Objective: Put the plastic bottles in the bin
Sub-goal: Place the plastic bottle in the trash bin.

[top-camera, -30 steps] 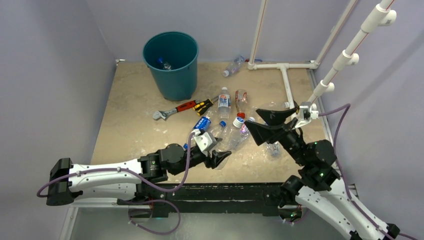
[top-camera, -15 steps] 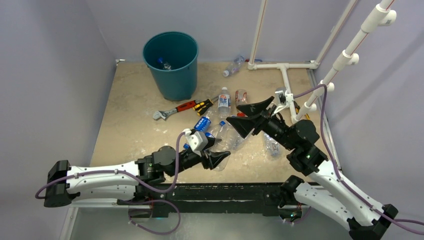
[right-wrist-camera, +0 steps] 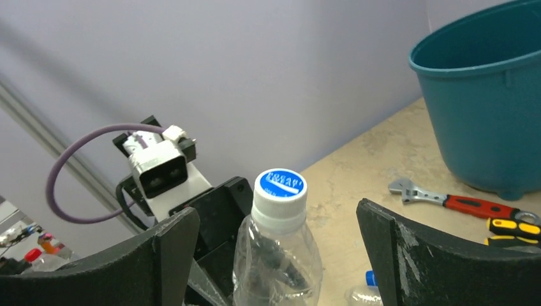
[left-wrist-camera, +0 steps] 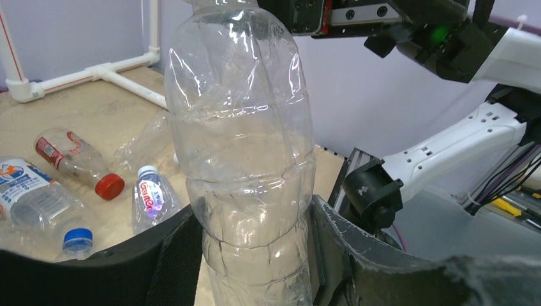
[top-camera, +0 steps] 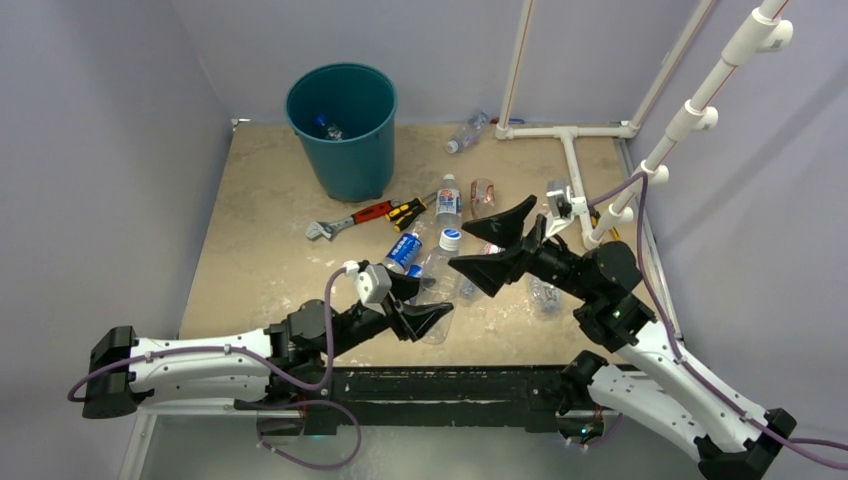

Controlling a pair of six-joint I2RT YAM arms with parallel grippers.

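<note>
My left gripper [top-camera: 415, 316] [left-wrist-camera: 252, 255] is shut on the lower body of a clear plastic bottle [top-camera: 440, 285] [left-wrist-camera: 245, 146], held off the table with its white and blue cap [right-wrist-camera: 279, 185] pointing away. My right gripper [top-camera: 460, 246] [right-wrist-camera: 277, 217] is open, one finger on each side of that bottle's neck, not touching it. The teal bin [top-camera: 350, 165] [right-wrist-camera: 491, 108] stands at the back left with one bottle [top-camera: 328, 127] inside. More bottles lie mid-table: a blue-labelled one [top-camera: 405, 247], another [top-camera: 448, 198], and a red-capped one [top-camera: 482, 195] [left-wrist-camera: 73, 159].
A red-handled wrench [top-camera: 345, 222] [right-wrist-camera: 446, 201] and a yellow-black screwdriver [top-camera: 408, 211] lie in front of the bin. A white pipe frame [top-camera: 572, 160] runs along the back right. One bottle [top-camera: 466, 131] lies by the back wall, a crushed one [top-camera: 545, 295] under my right arm.
My left arm has stayed nearly in place and turned the bottle a little. My right gripper has moved left and now brackets the bottle's neck.
</note>
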